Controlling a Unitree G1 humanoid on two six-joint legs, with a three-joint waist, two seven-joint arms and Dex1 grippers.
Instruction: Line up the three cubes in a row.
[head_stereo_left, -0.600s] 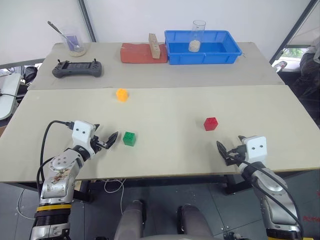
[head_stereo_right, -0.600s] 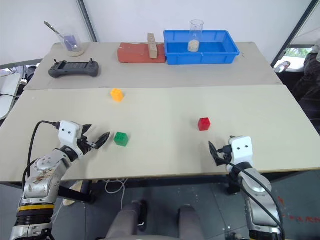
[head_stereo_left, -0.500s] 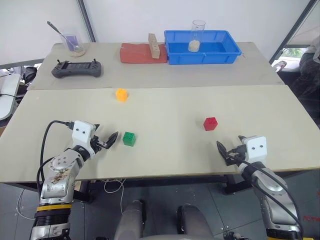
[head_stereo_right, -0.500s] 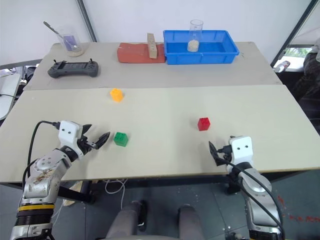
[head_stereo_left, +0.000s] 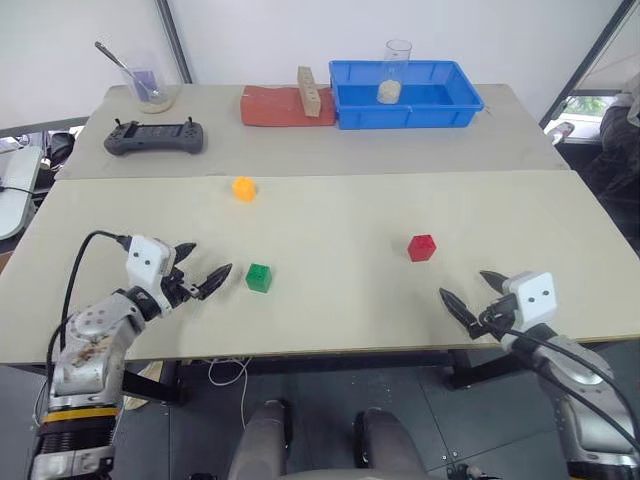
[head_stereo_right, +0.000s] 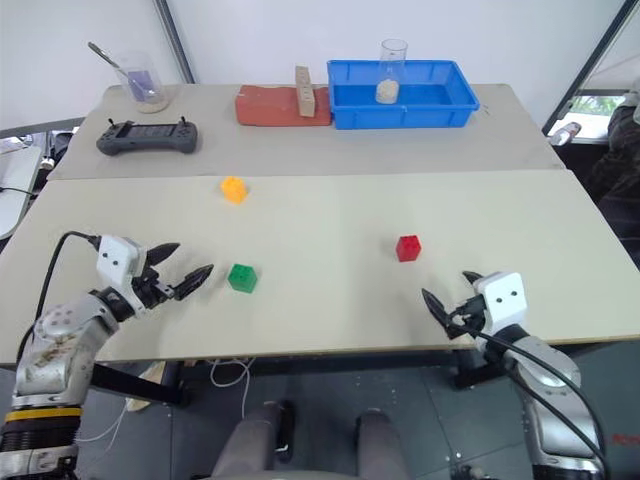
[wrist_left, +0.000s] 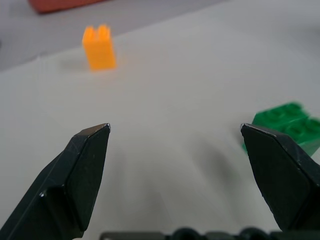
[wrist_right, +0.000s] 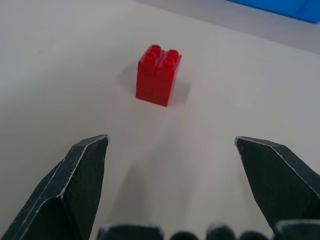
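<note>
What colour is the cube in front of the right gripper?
Red, with studs on top; the right wrist view shows it best.

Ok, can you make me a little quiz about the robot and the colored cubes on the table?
1. True or false: the three cubes already stand in a row.
2. Which cube lies nearest the left gripper? A red, B green, C orange-yellow.
3. What does the right gripper hold?

Key:
1. False; green cube, red cube and orange-yellow cube are scattered.
2. B.
3. Nothing; it is open and empty.
</note>
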